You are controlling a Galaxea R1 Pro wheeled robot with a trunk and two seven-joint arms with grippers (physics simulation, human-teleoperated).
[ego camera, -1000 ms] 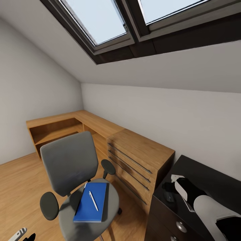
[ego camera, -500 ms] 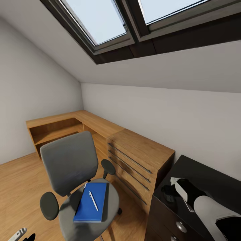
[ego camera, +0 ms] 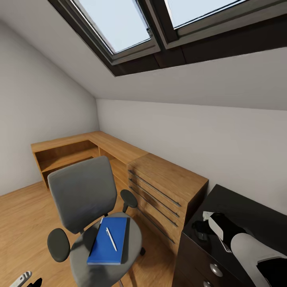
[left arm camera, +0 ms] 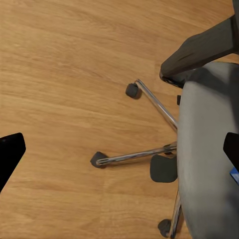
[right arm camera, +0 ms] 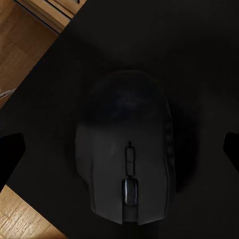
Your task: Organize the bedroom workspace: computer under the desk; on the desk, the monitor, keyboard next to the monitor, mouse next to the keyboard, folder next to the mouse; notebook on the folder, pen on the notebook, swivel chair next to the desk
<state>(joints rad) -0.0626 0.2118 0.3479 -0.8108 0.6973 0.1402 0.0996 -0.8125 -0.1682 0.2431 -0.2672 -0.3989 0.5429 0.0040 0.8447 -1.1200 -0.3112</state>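
Right end effector (right arm camera: 119, 144) hung spread open over mouse (right arm camera: 127, 154) on table (right arm camera: 199, 55), apparently not yet picked up; left end effector (left arm camera: 119, 144) also open, idle beside chair (left arm camera: 209, 149).

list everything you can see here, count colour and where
grey padded swivel chair: one, grey with black armrests and chrome base, on the wooden floor
flat blue folder: one, bright blue, on the chair seat
slim white pen: one, white, on top of the folder
black computer mouse: one, black, on the black desk
long black desk: one, black, round-knobbed drawers, at right
light wooden chest: one, light wood, bar handles, between desk and wooden corner unit
skylight windows: two, dark frames, in the sloped ceiling
right tool: open, fingers either side of the mouse, apart from it
left tool: open, over floor and chair base
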